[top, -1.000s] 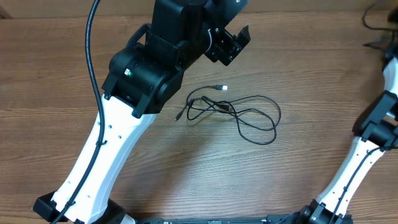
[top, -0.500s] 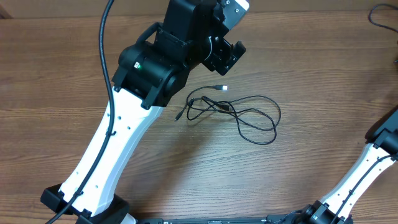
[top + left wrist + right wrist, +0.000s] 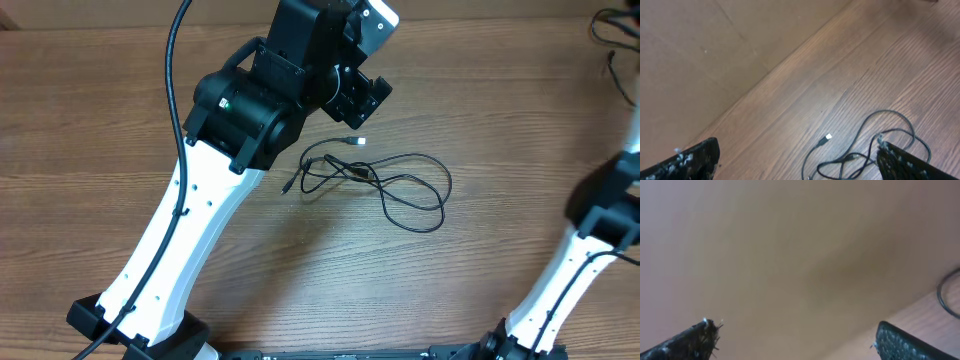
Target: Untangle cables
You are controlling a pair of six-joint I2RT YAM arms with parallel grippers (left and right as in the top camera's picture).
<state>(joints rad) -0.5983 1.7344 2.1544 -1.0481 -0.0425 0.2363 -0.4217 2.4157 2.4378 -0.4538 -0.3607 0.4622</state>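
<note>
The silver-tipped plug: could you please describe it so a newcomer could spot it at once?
On the wooden table, the white-and-black left arm leans toward the middle. Just beside its black end lies a tangle of thin black cables. The plug sits at the tangle's edge nearest the arm and is the only bright silver tip; the other visible end is dark.

The cables point(image 3: 365, 174) are thin black cords lying slack and tangled, flat on the wood near the middle of the table point(image 3: 330, 290). A silver-tipped plug point(image 3: 360, 141) points toward the table's right side, and a wide loop point(image 3: 428, 203) spreads toward its right side.
</note>
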